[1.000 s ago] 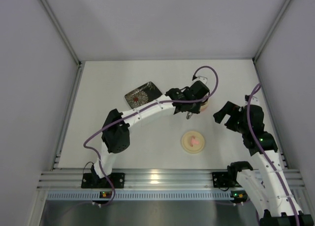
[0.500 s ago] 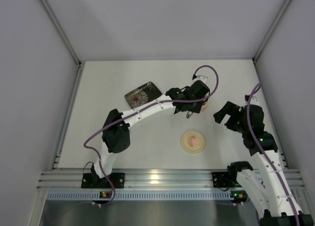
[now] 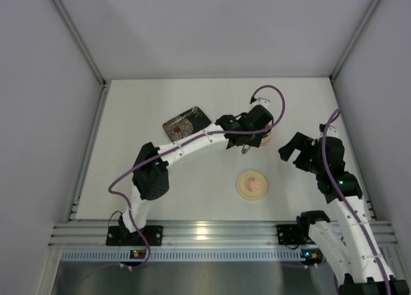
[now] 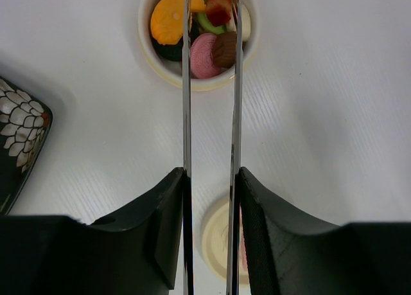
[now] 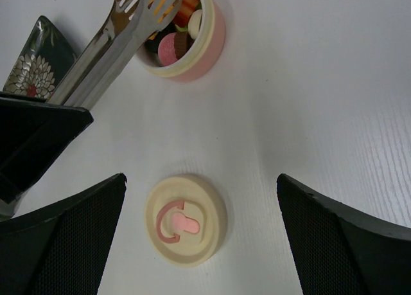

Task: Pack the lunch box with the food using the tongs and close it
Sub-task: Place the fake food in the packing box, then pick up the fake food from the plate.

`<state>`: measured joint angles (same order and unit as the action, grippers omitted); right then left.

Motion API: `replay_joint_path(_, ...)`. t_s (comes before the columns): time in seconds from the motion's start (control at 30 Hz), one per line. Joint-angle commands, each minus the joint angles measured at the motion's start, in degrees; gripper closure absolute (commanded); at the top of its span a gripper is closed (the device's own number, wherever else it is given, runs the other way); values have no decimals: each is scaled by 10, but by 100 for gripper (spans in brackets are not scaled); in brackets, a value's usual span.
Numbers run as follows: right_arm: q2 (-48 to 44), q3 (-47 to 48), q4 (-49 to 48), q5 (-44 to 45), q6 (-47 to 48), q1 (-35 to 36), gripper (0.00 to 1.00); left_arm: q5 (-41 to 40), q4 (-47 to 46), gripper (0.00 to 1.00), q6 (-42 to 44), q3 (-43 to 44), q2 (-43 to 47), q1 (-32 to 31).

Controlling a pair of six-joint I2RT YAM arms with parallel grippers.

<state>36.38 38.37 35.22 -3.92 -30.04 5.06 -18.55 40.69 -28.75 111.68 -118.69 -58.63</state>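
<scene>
The lunch box point(image 4: 149, 51) is a small round bowl with a cream rim and pink side point(image 5: 209, 47). It stands on the table and holds the food point(image 4: 168, 18), several small orange, pink, brown, green and black pieces. My left gripper point(image 4: 212, 179) is shut on the silvery tongs point(image 4: 187, 115), whose two arms run between its fingers and stand slightly apart. The forked tong tips point(image 5: 144, 2) hang over the bowl. The cream lid point(image 5: 186, 221) with its pink knob lies flat on the table, nearer the arms' bases. My right gripper point(image 5: 200, 179) stands open and empty to the right of the lid.
A dark square floral plate point(image 3: 186, 123) lies to the left of the lunch box, its corner showing in the left wrist view point(image 4: 19, 134). In the top view the left arm point(image 3: 192, 141) arches from its base over the plate's edge to the bowl. Grey walls enclose the table.
The left wrist has shifted very slightly over the lunch box. The right arm and the lid have not moved.
</scene>
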Motion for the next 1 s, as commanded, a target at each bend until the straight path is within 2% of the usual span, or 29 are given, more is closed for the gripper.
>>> replay_joint_path(0.0, -4, 20, -4, 3, 3, -9, 1, -31, -24, 57, 5, -14, 68, -1)
replay_joint_path(0.13, -4, 18, -5, 2, 2, -9, 1, -67, -20, 53, -1, -62, 134, 0)
replay_joint_path(0.3, -6, 11, -13, -2, -1, -9, 1, -134, 41, 51, -45, -152, 226, 10)
replay_joint_path(0.57, -3, 1, -24, -7, -6, -10, 1, -153, 87, 50, -111, -331, 351, 42)
replay_joint_path(0.73, -1, -3, -30, -14, -8, -9, 1, -132, 72, 48, -121, -413, 384, 59)
replay_joint_path(0.97, -3, 0, -29, -14, -8, -9, 1, -127, 65, 46, -137, -444, 379, 64)
